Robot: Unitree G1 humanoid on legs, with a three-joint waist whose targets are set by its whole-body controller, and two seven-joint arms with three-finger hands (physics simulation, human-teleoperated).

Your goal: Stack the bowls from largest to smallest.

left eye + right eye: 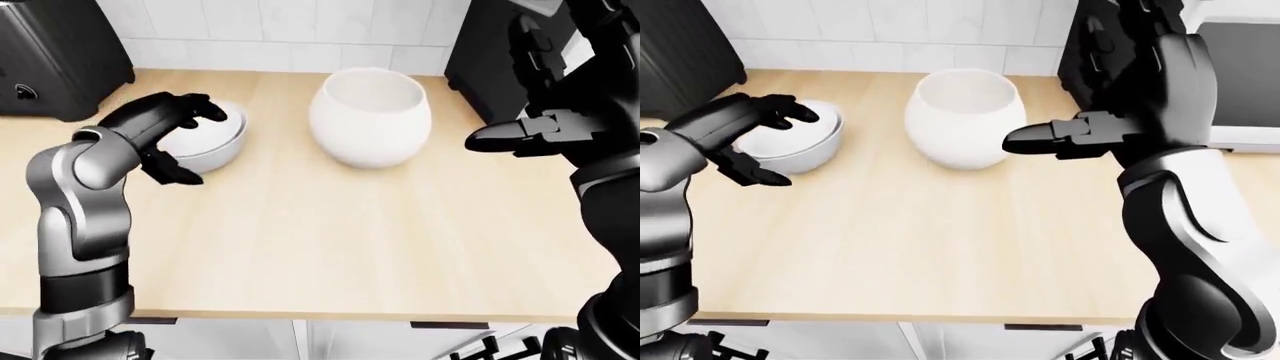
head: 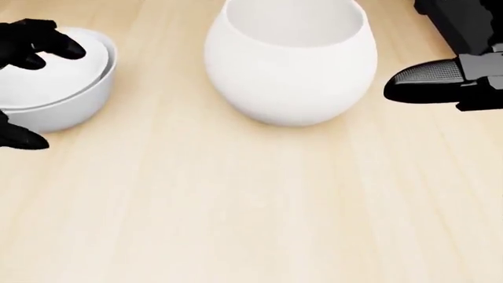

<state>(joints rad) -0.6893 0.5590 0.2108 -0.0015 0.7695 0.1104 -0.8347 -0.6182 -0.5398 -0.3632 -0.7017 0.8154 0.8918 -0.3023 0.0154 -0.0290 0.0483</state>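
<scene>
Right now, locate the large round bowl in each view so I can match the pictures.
Left-eye view: large round bowl, upper centre, against the tiled wall.
Head view: top centre, rim cut off by the top edge.
Right-eye view: upper centre, slightly left.
Shared landmark: the nested small bowls at its left in every view.

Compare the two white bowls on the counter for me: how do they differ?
The large bowl is taller, rounder and deeper; the small bowl is low and shallow. The left hand has open fingers about the small bowl; nothing touches the large bowl. Both are white, upright on the wooden counter.
</scene>
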